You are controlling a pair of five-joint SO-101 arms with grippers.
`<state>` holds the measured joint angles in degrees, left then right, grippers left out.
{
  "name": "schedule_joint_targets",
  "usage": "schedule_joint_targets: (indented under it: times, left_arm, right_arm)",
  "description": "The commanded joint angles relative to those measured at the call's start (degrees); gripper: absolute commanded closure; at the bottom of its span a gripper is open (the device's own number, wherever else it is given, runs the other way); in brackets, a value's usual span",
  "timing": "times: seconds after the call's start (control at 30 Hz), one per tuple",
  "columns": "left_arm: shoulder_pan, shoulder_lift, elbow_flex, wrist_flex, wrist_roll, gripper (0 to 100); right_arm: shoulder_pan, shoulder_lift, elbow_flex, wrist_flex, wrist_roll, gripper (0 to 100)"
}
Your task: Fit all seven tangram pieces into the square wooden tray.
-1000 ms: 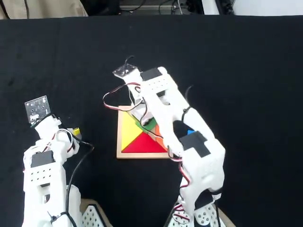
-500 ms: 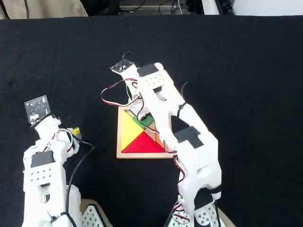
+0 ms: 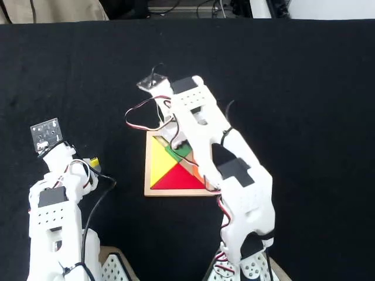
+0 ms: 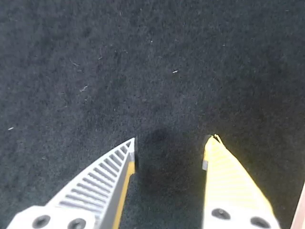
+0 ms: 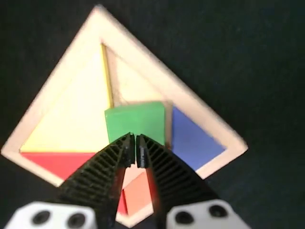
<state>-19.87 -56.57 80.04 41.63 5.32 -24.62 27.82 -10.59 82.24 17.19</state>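
**Green square lying just ahead of the right gripper**

The right gripper (image 5: 133, 143), shut tight on nothing, is hovering at the near edge of the green square (image 5: 136, 121) inside the tray (image 5: 167, 82). The left gripper (image 4: 172, 143) is hanging open over bare desk (image 4: 143, 57), farther off.

A black cloth (image 3: 304, 88) lies under and between the jaws of the left gripper (image 4: 170, 145) and spreads far beyond them on every side. Pale specks of lint (image 4: 175, 71) dot it just ahead of the jaw tips. Well beyond the jaws of both arms, along the cloth's far edge, are a beige fabric (image 3: 53, 10), dark cables (image 3: 193, 7) and a white surface (image 3: 334, 9).
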Motion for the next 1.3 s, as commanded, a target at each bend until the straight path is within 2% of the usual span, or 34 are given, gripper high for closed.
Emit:
schedule_joint_targets:
  times: [0.0,0.23,0.43,0.67,1.0,1.27]
  left_arm:
    - [0.48,-0.18,-0.31,-0.97,-0.09,76]
    - [0.48,-0.18,-0.31,-0.97,-0.09,76]
    - [0.48,-0.18,-0.31,-1.05,-0.09,76]
    - [0.48,-0.18,-0.31,-1.05,-0.09,76]
    - [0.57,-0.18,-0.31,-1.05,-0.09,76]
    - [0.57,-0.18,-0.22,-1.05,-0.09,76]
  right_arm:
    - [-2.37,-2.68,-1.71,-1.93,0.00,98.8]
    - [-6.42,-1.27,-2.33,0.18,-1.32,98.8]
    - [-6.07,-0.48,-1.36,-0.18,-1.58,98.8]
    - [-1.93,1.36,-1.36,-1.67,-1.58,98.8]
    - [-3.34,-4.97,-0.84,-4.75,-2.02,98.8]
    - [-3.34,3.03,-3.65,-6.24,-1.58,98.8]
